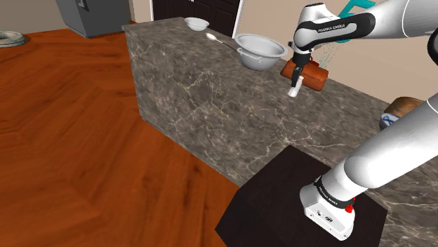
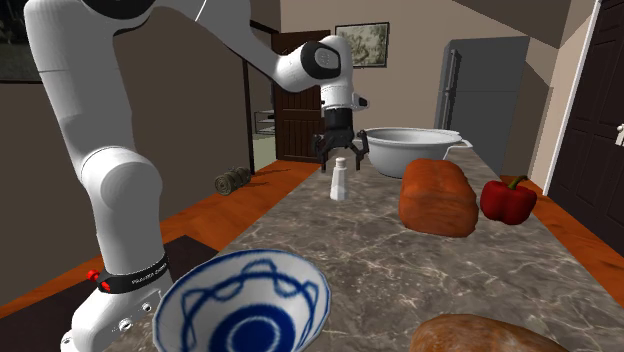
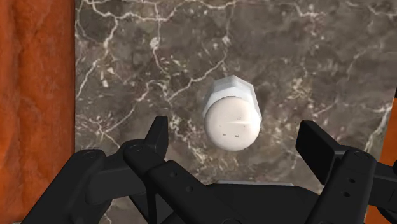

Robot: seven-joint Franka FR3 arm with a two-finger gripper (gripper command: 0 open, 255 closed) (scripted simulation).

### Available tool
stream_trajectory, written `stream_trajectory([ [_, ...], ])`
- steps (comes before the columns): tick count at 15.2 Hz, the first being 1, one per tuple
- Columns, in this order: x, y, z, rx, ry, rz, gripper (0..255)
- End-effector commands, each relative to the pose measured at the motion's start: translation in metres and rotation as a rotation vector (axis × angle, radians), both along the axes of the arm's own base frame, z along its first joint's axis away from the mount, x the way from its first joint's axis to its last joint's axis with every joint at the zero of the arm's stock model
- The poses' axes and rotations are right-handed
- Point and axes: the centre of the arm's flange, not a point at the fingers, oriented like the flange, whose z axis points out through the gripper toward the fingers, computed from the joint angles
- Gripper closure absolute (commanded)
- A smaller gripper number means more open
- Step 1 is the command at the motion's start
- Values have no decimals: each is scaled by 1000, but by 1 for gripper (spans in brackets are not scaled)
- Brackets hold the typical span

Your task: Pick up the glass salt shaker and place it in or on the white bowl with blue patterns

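The salt shaker (image 2: 339,180), a small white upright bottle with a pale cap, stands on the marble counter (image 2: 400,270). My gripper (image 2: 340,152) hangs directly over it, open, fingertips level with the cap and not touching it. From the wrist, the shaker's cap (image 3: 232,118) lies between the two black fingers (image 3: 158,137), a gap on each side. In the shoulder view the shaker (image 1: 295,88) sits just under the gripper (image 1: 299,76). The white bowl with blue patterns (image 2: 243,305) stands at the counter's near end in the second exterior view, in front of my arm.
A brown bread loaf (image 2: 437,197) and a red pepper (image 2: 507,198) lie beside the shaker. A large grey bowl (image 1: 260,50) stands beyond it, a spoon (image 1: 217,38) and small white bowl (image 1: 196,24) farther off. Another loaf (image 2: 490,335) lies next to the patterned bowl.
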Motion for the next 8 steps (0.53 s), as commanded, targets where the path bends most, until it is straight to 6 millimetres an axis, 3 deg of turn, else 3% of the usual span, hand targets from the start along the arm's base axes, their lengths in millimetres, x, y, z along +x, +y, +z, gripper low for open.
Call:
stream_trajectory([
  [1,-1,-1,-5,0,0,0,0],
  [7,-1,-1,-5,0,0,0,0],
  [8,-1,-1,-5,0,0,0,255],
])
